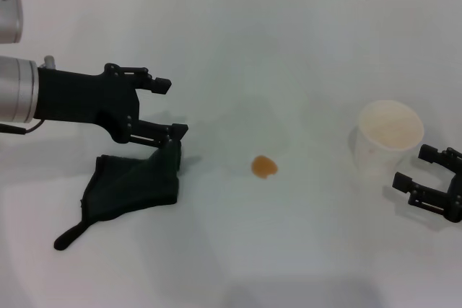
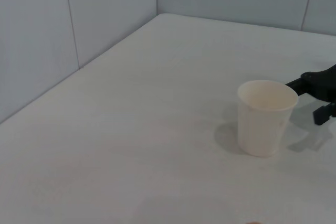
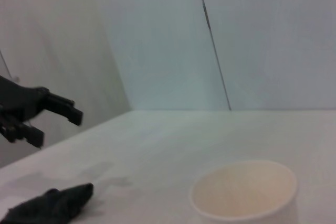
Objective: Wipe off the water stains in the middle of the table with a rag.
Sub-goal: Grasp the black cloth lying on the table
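The table (image 1: 289, 41) is a plain white top filling the head view. 1 small orange-brown water stain (image 1: 264, 166) is seen just below the centre of the frame, lying on bare table.

The rag (image 1: 130, 187), very dark and crumpled, lies at lower left of the head view, well apart from the stain, with 1 thin tail (image 1: 70, 236) trailing toward the lower left corner. Its upper right corner is drawn up to a peak.

The left gripper (image 1: 170, 108) is seen at left centre of the head view, its 2 fingers spread wide apart. The lower finger (image 1: 160, 133) hovers well above the raised corner of the rag, not touching the cloth. The upper finger (image 1: 153, 81) is clear of the rag.

The right gripper (image 1: 417, 166) is seen at the right edge of the head view, low on the table, fingers apart with nothing between them. 1 whitish cup (image 1: 388, 137) stands upright just beside it, toward the stain, apart from the fingers.
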Tool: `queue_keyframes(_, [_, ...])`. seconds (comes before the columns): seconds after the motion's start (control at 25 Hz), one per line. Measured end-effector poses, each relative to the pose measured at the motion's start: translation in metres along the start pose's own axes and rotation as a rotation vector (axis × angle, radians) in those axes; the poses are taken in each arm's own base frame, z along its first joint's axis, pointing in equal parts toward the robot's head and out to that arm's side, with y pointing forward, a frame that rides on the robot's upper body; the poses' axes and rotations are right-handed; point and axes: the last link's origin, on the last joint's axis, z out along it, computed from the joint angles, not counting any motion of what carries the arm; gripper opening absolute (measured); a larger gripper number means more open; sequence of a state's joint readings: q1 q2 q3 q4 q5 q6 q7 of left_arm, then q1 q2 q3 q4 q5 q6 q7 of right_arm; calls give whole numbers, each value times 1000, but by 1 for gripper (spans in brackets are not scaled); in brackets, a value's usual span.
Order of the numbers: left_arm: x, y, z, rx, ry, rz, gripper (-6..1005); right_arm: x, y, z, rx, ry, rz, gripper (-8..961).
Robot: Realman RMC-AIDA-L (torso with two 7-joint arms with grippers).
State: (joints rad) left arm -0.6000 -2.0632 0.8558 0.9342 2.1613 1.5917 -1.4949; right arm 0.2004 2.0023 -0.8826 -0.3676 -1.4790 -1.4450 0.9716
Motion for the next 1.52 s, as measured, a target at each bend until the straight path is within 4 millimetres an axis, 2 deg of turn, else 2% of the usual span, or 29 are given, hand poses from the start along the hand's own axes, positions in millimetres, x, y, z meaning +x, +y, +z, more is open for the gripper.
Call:
queue_keyframes(0.32, [-1, 0, 0, 4, 0, -2, 823, -14, 2, -15, -16, -86, -28, 867])
queue_keyframes(0.56, [0, -1, -1, 8, 11, -2, 821, -39, 1, -32, -35, -206, -82, 868])
queue_keyframes(0.68, [1, -2, -1, 17, 11, 2, 821, -53, 3, -32, -81, -235, -103, 866])
queue_keyframes(0.88, [2, -5, -2, 32, 9, 7, 819, -74, 7, -17, -194, -225, -158, 862])
queue_keyframes(1.2, [3, -7, -4, 39, 11, 10, 817, -97, 13, 9, -313, -158, -252, 858])
queue_keyframes(1.52, [5, -10, -6, 53, 25, 18, 816, -120, 17, 38, -355, 12, -334, 857])
